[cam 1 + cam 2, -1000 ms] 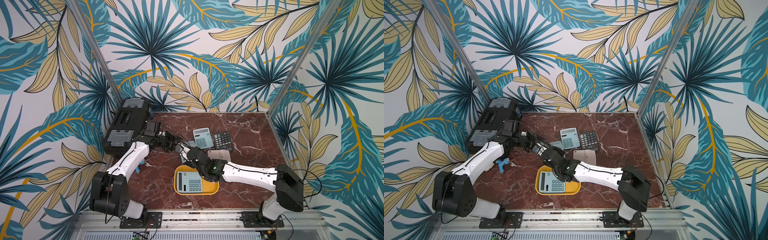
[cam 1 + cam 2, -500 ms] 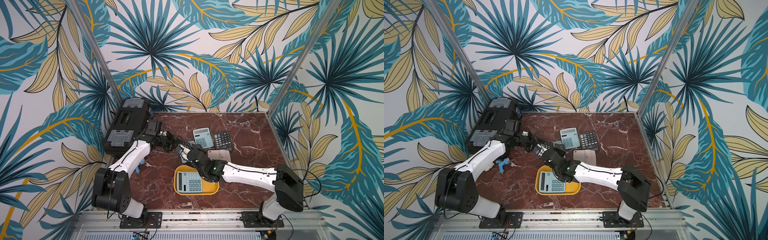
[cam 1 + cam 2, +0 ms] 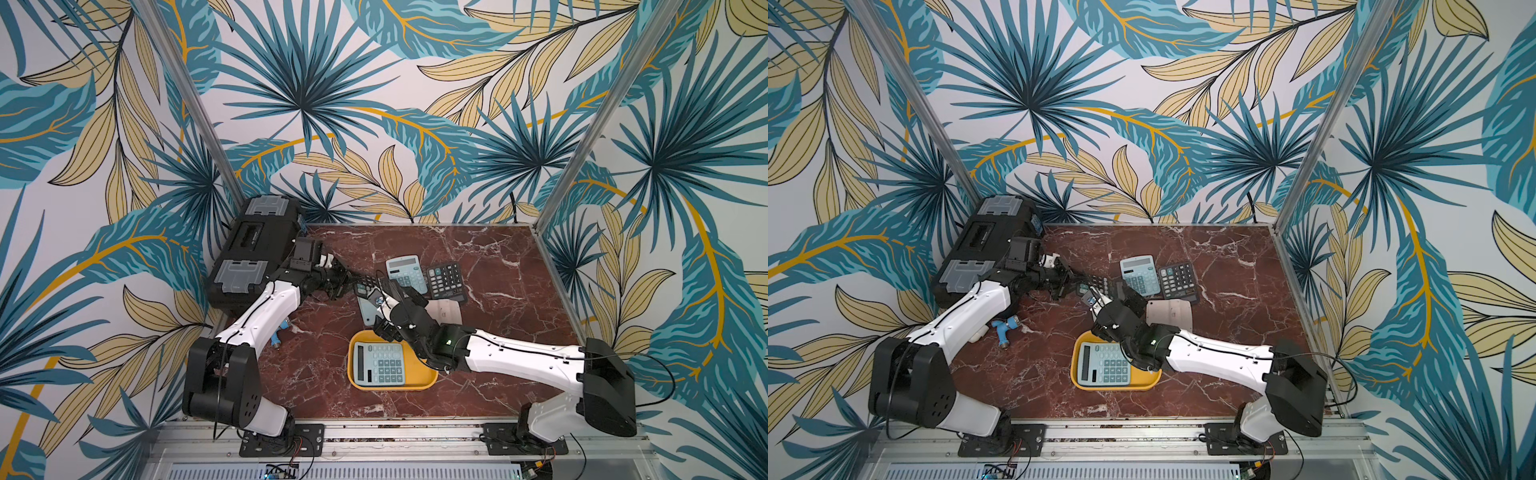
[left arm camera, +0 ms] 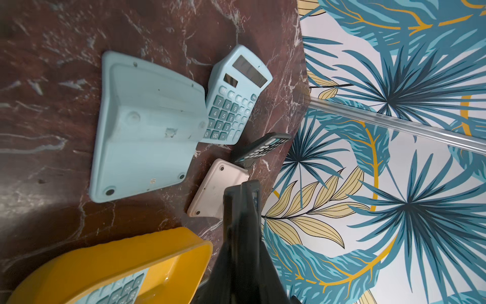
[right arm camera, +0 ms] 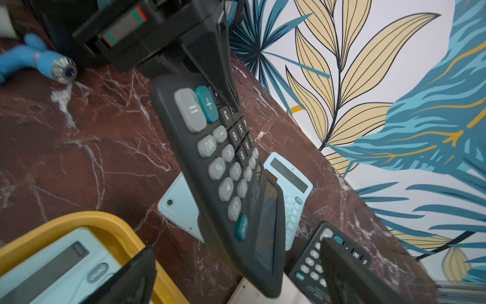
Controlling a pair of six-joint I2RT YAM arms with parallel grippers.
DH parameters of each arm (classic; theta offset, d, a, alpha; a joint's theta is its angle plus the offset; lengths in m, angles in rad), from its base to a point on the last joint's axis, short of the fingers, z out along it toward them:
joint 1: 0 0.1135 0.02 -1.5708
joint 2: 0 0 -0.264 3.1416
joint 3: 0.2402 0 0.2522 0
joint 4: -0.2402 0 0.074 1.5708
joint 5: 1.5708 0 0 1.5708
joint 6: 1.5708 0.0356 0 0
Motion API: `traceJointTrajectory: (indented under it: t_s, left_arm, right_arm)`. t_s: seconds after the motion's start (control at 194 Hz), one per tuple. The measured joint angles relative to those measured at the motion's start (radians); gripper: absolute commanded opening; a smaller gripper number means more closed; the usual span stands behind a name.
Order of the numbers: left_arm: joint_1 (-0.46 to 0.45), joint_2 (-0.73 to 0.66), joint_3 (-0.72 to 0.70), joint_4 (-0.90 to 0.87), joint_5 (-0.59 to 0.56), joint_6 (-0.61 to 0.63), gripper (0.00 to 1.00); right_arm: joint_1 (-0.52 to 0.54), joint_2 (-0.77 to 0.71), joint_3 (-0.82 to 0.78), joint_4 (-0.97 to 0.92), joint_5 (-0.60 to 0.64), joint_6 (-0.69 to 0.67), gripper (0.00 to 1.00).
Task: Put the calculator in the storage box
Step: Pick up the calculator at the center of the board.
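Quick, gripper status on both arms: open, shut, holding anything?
Left gripper: shut on the dark grey plastic calculator with grey keys, at its keypad end.
Right gripper: open, jaws spread either side of that calculator, gripping nothing.

Your yellow tray (image 3: 419, 384) has a blue calculator (image 3: 380, 365) filling its left part; the right part is bare, but the right arm (image 3: 519, 359) lies across that corner. Just behind, a black calculator (image 5: 223, 171) hangs in the air. The table (image 3: 511, 257) is open on its right side.

Storage box (image 3: 415, 383) black, pale-blue calculator (image 3: 380, 365), charcoal calculator (image 5: 226, 168) — the table (image 3: 498, 257) is red-brown marble veined with white.
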Motion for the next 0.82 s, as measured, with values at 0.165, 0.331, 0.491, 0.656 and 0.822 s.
traceJointTrajectory:
  t_s: [0.165, 0.331, 0.491, 0.656, 0.822]
  left_arm:
    - [0.000, -0.034, -0.018, 0.080, -0.031, 0.056, 0.03]
    - [0.000, -0.101, -0.125, 0.216, -0.033, 0.082, 0.03]
    - [0.000, -0.138, -0.225, 0.382, 0.009, 0.084, 0.03]
    - [-0.006, -0.190, -0.319, 0.513, 0.030, 0.077, 0.03]
    - [-0.010, -0.221, -0.384, 0.611, 0.051, 0.061, 0.03]
  right_arm:
    - [-0.059, -0.097, 0.000, -0.102, -0.112, 0.196, 0.99]
    - [-0.183, -0.176, -0.010, -0.177, -0.308, 0.377, 0.99]
    - [-0.334, -0.217, -0.043, -0.207, -0.500, 0.506, 0.99]
    - [-0.392, -0.203, -0.059, -0.211, -0.675, 0.610, 0.95]
    - [-0.457, -0.140, -0.064, -0.180, -0.822, 0.711, 0.88]
